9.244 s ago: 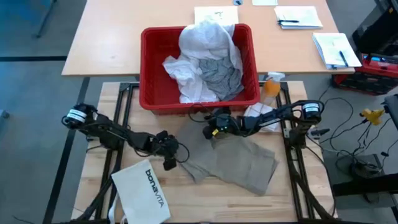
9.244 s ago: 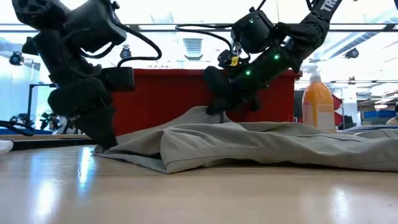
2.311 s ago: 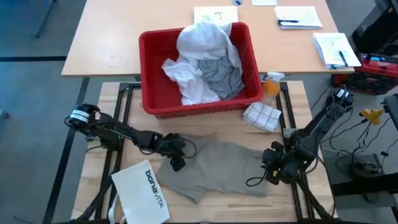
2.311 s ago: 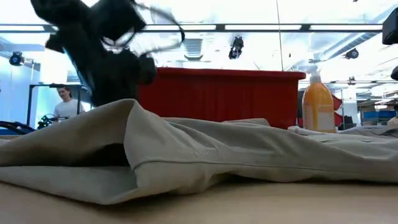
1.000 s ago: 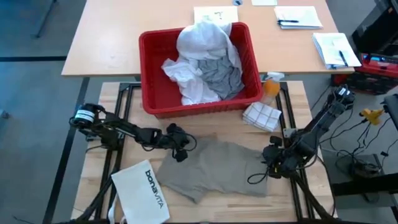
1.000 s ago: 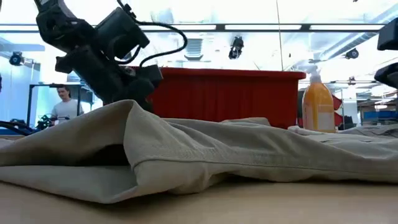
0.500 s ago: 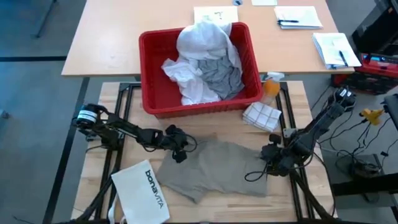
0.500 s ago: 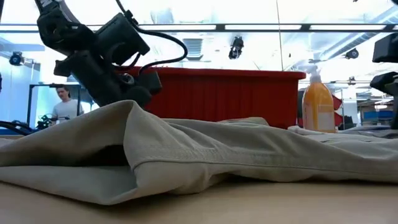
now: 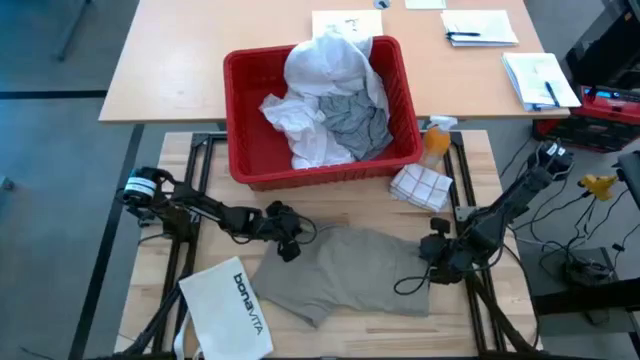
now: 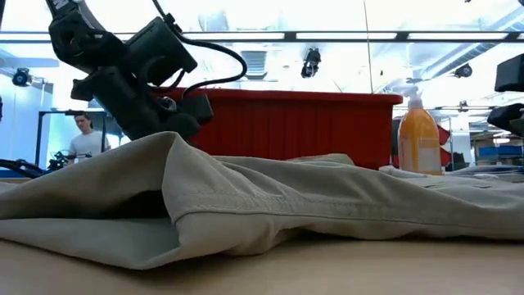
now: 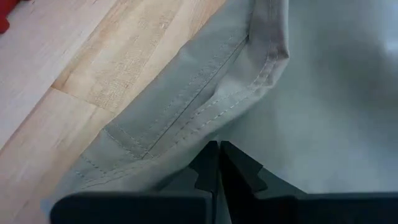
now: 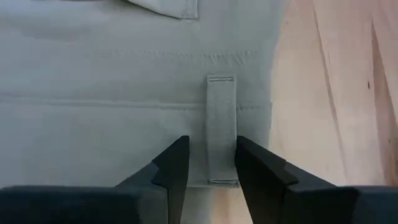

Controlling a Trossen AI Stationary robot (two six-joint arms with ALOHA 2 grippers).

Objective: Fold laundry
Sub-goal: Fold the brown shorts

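Note:
A khaki-tan piece [image 9: 345,275] lies spread on the wooden table, with a raised fold toward the near side [image 10: 176,164]. My left gripper [image 9: 290,247] is shut, with its tips over the piece's stitched hem [image 11: 205,106] at its far left corner. My right gripper [image 9: 432,262] is open at the piece's right edge. Its fingers stand on either side of a belt loop [image 12: 222,124] on the waistband. A white shirt [image 9: 330,60] and a grey T-shirt [image 9: 355,120] lie heaped in the red basket [image 9: 240,110]. My left gripper's shut fingertips [image 11: 219,149] point down at the khaki piece just inside its hem. I cannot tell whether they touch the cloth.
A white "bonavita" bag [image 9: 230,310] lies at the near left. A folded checked cloth [image 9: 420,185] and an orange bottle [image 9: 435,140] stand at the far right, beside the basket. A person [image 10: 82,135] shows in the room behind the table.
My right gripper has come a little toward the table's left, over the khaki piece's right edge, and has sunk slightly. My left gripper has dipped slightly toward the cloth. The khaki piece has kept its place and shape.

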